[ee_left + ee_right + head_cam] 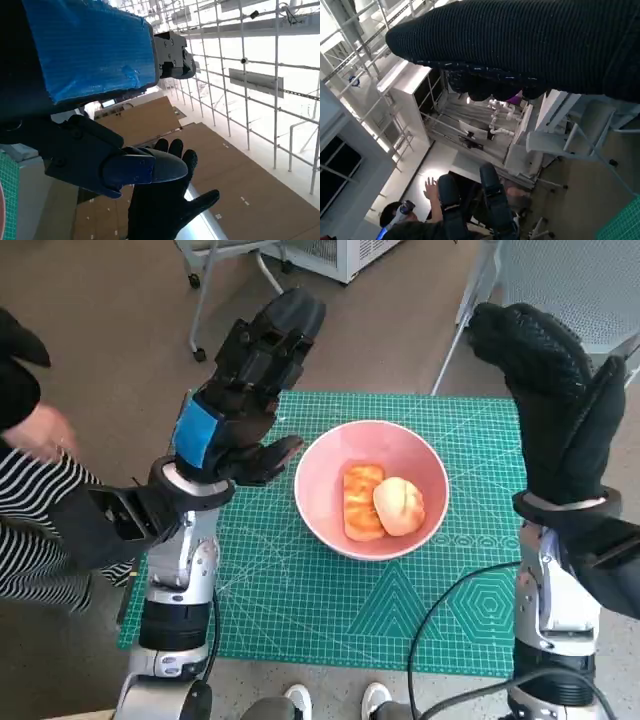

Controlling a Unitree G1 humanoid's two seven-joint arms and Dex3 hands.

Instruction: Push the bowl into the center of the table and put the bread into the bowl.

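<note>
The left hand (245,390) is up in the air with its fingers apart and nothing in it. The right hand (555,405) is up too, fingers spread wide, holding nothing. Down between the two hands sits the pink bowl (325,475), near the middle of the green mat (300,610). Two pieces of bread lie in the bowl, touching each other: a long flat piece (360,502) on the side nearer the left hand, and a round bun (400,506) on the side nearer the right hand. Out past the left hand, a person's hand (40,432) and striped sleeve (30,530) show.
</note>
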